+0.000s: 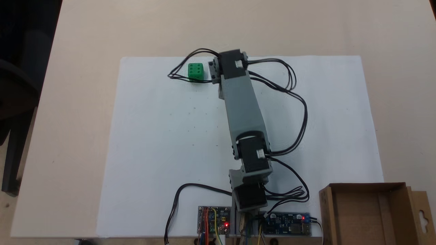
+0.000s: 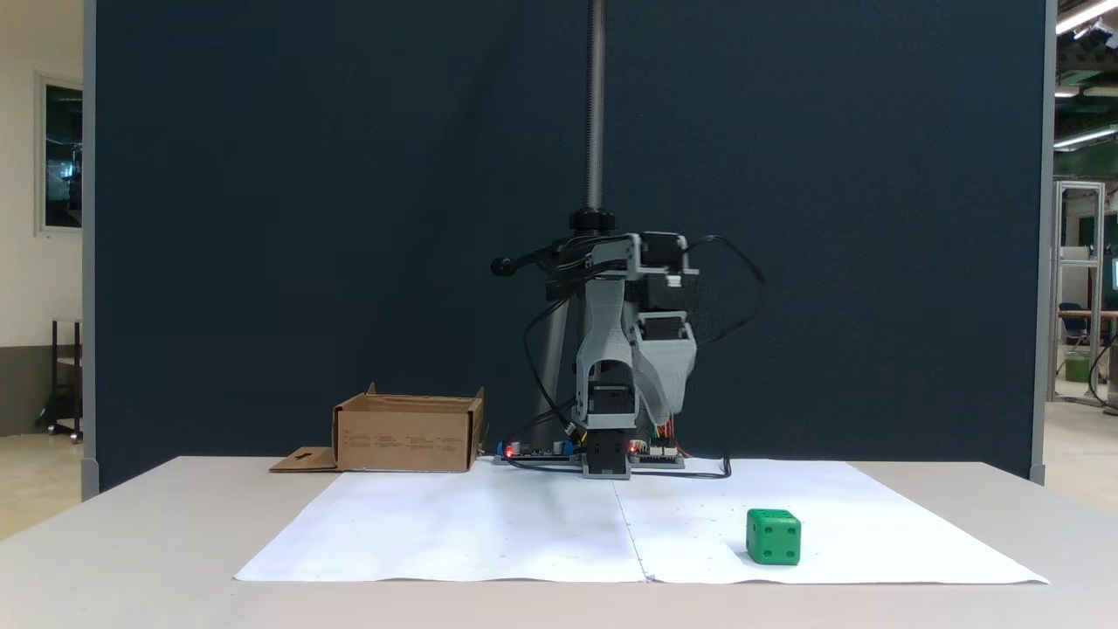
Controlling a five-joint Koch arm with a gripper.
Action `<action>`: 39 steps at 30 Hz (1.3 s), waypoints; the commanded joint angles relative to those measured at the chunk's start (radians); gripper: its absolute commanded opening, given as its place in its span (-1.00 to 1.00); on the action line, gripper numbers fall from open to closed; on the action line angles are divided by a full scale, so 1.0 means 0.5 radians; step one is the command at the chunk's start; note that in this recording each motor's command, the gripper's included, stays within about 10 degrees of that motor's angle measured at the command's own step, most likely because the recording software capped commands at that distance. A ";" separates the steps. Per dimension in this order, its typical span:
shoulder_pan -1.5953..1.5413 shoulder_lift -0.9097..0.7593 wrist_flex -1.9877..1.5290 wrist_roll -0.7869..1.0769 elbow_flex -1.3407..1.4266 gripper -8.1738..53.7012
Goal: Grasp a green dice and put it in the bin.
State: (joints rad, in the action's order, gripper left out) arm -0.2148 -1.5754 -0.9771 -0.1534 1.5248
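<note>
Green dice [image 2: 773, 536] sits ungrasped on the bench, well apart from the empty bin [image 2: 407, 432]; hand's opening cannot be told

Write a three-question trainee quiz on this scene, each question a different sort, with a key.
1. True or false: the small bright green cube-shaped dice lies inside the brown corrugated cardboard box.
2. Multiple choice: the dice rests on (A) the white paper sheet, (B) the bare beige table, (C) a circuit board.
3. Fill in: in the fixed view from above, the top face of the dice shows ___ pips.

Key: 1 false; 2 A; 3 six.
</note>
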 commanded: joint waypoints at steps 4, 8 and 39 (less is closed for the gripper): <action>-0.101 0.123 -0.347 -0.230 -0.337 0.57; -0.147 0.276 -0.390 -0.295 -0.558 0.57; -0.347 1.221 -0.285 -0.574 -1.399 0.57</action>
State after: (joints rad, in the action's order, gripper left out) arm -0.3620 -0.9495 -1.1121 -0.3528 0.8759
